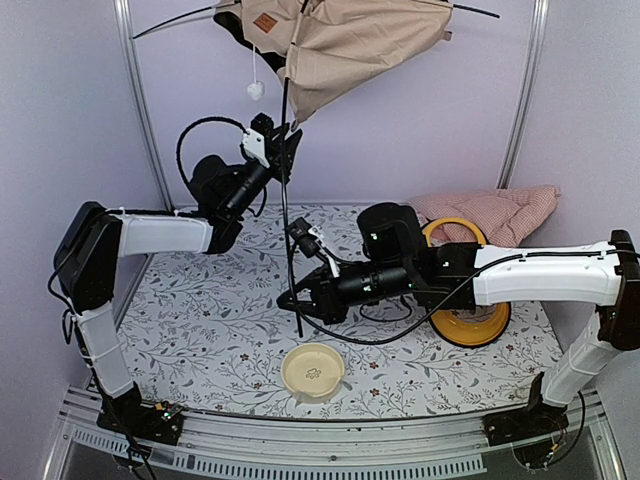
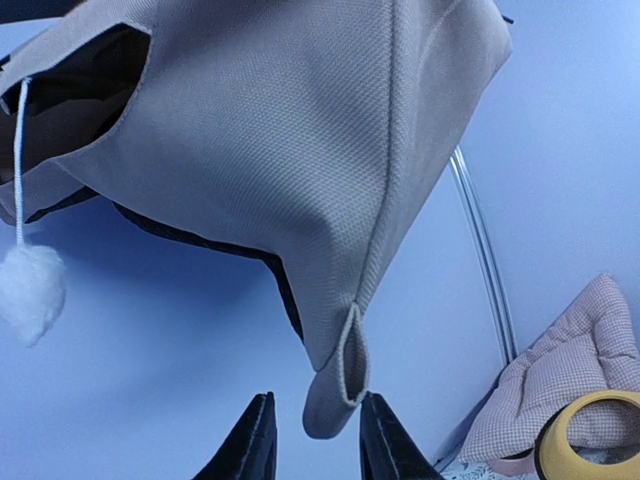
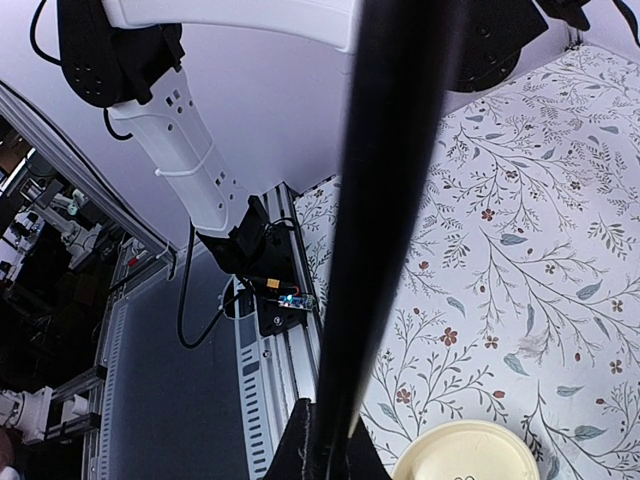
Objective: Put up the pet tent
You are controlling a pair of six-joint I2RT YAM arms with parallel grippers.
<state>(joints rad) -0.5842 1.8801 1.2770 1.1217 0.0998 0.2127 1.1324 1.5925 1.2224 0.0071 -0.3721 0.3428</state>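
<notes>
Top view only: the tan-beige fabric pet tent (image 1: pixel 345 45) hangs high at the back, well above the table. It is slumped and lopsided, not domed. A thin black pole (image 1: pixel 287 220) runs from the fabric down to end in the air above the floral-printed tablecloth (image 1: pixel 200 330), and more pole ends stick out at the upper left and upper right.
Left wrist view only: the tent's lowest corner ends in a small sewn pocket (image 2: pixel 345 375), which dangles between the dark fingertips (image 2: pixel 255 440).
Right wrist view only: the pole rises straight out of the fingers and fills the middle of the picture.
Left gripper (image 1: pixel 283 145): raised just under the fabric, beside the pole. Its jaws are partly apart, with a gap between one finger and the pocket, so nothing is clamped.
Right gripper (image 1: pixel 290 300): well above the cloth, closed tight on the pole's lower stretch.
Tent's look: plain woven cloth with a dark-edged doorway, a brown label patch (image 1: pixel 264 22) and a white pompom (image 1: pixel 255 90) hanging free on its string.
Other things: a cream round dish (image 1: pixel 313 370) sits near the front edge. A yellow oval feeder tray (image 1: pixel 470 300) is tipped up by the right arm. A pink-and-white checked cushion (image 1: pixel 490 210) lies at the back right.
</notes>
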